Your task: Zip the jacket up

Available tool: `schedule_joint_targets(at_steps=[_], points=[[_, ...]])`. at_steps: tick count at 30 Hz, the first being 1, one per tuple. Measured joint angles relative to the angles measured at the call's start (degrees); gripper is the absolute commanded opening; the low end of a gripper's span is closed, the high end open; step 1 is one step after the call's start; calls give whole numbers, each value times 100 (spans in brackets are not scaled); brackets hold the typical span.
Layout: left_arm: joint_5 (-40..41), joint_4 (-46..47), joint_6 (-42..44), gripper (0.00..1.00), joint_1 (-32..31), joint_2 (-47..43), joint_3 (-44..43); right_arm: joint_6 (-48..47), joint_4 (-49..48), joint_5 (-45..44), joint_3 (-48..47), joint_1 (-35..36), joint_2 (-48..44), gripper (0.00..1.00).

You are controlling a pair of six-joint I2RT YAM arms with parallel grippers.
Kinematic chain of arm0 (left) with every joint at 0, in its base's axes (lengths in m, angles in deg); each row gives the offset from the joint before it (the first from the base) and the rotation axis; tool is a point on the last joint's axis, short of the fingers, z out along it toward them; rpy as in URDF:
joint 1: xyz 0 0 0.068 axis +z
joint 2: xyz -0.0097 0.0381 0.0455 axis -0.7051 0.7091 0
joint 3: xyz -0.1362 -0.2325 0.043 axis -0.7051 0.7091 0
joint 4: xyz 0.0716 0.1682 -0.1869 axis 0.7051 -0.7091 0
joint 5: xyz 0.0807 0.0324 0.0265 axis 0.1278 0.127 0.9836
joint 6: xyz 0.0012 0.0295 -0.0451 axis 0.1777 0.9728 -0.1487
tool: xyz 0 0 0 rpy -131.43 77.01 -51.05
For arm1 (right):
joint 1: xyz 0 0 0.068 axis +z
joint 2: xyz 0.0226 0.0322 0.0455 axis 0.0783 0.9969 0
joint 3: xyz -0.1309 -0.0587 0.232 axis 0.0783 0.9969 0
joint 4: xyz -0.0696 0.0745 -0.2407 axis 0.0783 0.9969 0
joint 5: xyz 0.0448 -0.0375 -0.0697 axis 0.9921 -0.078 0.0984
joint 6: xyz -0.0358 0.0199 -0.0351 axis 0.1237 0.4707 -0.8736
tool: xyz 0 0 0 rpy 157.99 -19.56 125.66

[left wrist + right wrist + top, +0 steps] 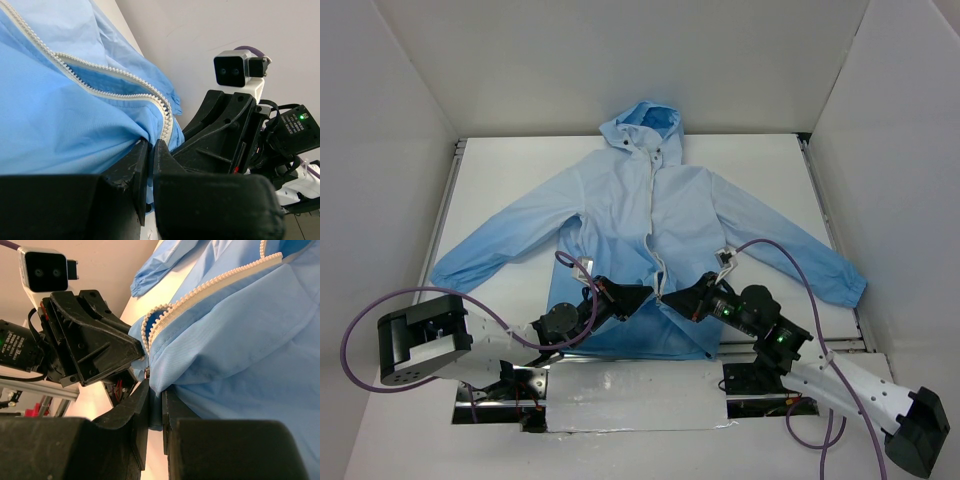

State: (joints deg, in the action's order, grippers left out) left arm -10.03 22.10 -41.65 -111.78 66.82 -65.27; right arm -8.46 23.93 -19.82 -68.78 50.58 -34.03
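The white table (520, 160) takes up most of what I can see from above, and the sky-blue jacket (620, 220) lies flat on it, front up. Its hood (645, 120) points to the far side, its sleeves (490, 245) are spread out to either side, and its hem is nearest the arms.

Both arms reach in low over the hem and meet at the middle of the jacket front. The left gripper (645, 297) has its fingers nearly together, with a fold of the jacket's front edge pinched between them (its wrist view shows the blue cloth running right into the narrow gap). The right gripper (675, 298) faces it, almost touching, likewise closed down on the opposite front edge.

The white zipper (655, 250) runs down the front from the collar. At the bottom its two rows of teeth lie close side by side between the grippers, not meshed there.

A purple cable (770, 245) arcs over the sleeve on the right.
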Motion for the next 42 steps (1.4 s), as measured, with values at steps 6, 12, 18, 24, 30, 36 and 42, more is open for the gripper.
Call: schedule_joint_targets(at_steps=[6, 12, 18, 24, 30, 36, 42], points=[[-66, 0, -2, 0, 0, 0, 0, 48, 2, -48, 0, -2, -74, 0], [-181, 0, -4, 0, 7, 0, 0, -15, -4, 26, 0, -149, -83, 0], [-551, 26, -149, 0, 136, 0, 0, -157, -22, 516, -4, -573, -31, 0], [-1257, 44, -494, 0, 540, 111, -22, -275, -260, 1193, -22, -1016, 247, 0], [-1650, 2, -586, 0, 721, 297, -26, -535, -260, 1473, -37, -1082, 476, 6], [-2026, -50, -584, 0, 828, 262, -160, -643, -256, 1499, -39, -1110, 505, 11], [-2164, -70, -623, 0, 918, 262, -160, -763, -61, 1421, -136, -1110, 452, 14]])
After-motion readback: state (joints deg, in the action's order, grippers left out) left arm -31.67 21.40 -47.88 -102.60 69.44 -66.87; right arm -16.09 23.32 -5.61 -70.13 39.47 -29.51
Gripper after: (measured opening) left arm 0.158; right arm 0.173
